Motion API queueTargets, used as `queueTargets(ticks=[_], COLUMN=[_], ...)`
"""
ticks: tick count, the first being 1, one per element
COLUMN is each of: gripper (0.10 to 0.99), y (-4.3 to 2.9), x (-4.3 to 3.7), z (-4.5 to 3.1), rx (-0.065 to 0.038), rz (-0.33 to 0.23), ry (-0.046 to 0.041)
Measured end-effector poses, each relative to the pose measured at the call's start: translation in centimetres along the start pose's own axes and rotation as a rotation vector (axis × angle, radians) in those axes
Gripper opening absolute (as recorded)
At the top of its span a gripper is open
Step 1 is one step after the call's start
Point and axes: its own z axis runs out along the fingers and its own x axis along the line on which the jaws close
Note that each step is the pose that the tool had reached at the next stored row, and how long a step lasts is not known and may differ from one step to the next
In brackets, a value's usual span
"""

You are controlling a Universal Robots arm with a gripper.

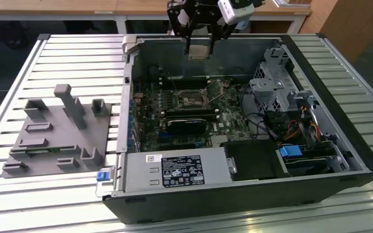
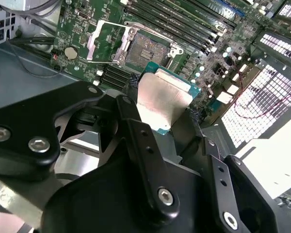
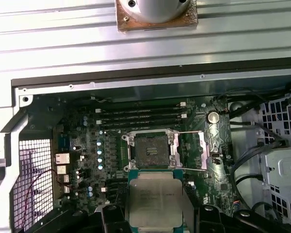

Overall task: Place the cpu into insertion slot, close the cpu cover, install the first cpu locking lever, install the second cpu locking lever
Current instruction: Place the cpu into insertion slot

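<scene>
Starting at nine o'clock in the exterior view, a grey plastic fixture block (image 1: 57,133) with upright posts sits on the slatted metal bench (image 1: 18,204), just beside the open computer case (image 1: 361,160). Moving across, at the case's six o'clock edge there's the silver power supply (image 1: 173,170) with its label facing up. Above that lies the green motherboard (image 1: 173,104), and right in its middle is the socket (image 1: 191,101), a small dark square with a thin metal rim. In both wrist views the socket (image 3: 150,149) (image 2: 145,48) is uncovered, its contact field in plain sight. The cover plate (image 3: 191,150) (image 2: 104,41) is swung off it and stands open at one side, touching the socket only along its hinged edge. And here's the chip (image 1: 199,50): held up in the air at twelve o'clock from the socket in the exterior view, well apart from it, near the case's far wall. The jaws are closed on it, pinching two opposite edges, pale metal face showing. In both wrist views the chip (image 3: 155,201) (image 2: 162,99) hangs between the black fingers (image 2: 136,131), with the socket beyond it. Over at three o'clock are the perforated drive cage (image 1: 271,87) and a bundle of coloured cables (image 1: 300,128).
</scene>
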Motion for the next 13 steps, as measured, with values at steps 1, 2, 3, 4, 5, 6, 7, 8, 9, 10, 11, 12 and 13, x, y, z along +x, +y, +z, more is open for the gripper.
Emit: queueTargets(ticks=[1, 2, 3, 4, 5, 6, 7, 8, 9, 10, 11, 12, 13], gripper=[0.525, 0.525, 0.525, 0.525, 0.525, 0.525, 0.525, 0.525, 0.525, 0.525, 0.525, 0.525, 0.525], y=[0.0, 0.0, 0.0, 0.0, 0.0, 0.0, 0.0, 0.0, 0.01, 0.01, 0.02, 0.02, 0.02], x=[0.0, 0.0, 0.0, 0.0, 0.0, 0.0, 0.0, 0.0, 0.0, 0.0, 0.0, 0.0, 0.0], z=[0.0, 0.0, 0.01, 0.01, 0.01, 0.02, 0.02, 0.02, 0.02, 0.03, 0.03, 0.04, 0.04], rx=[0.0, 0.0, 0.0, 0.0, 0.0, -0.001, -0.001, 0.0, 0.0, 0.0, 0.0, 0.0, 0.0], rz=[0.008, 0.017, 0.025, 0.034, 0.043, 0.053, 0.062, 0.072, 0.082, 0.092, 0.102, 0.113, 0.123], ry=[-0.0007, -0.0015, -0.0023, -0.003, -0.0038, -0.0048, -0.0056, -0.0065, -0.0074, -0.0083, -0.0093, -0.0103, -0.0112])
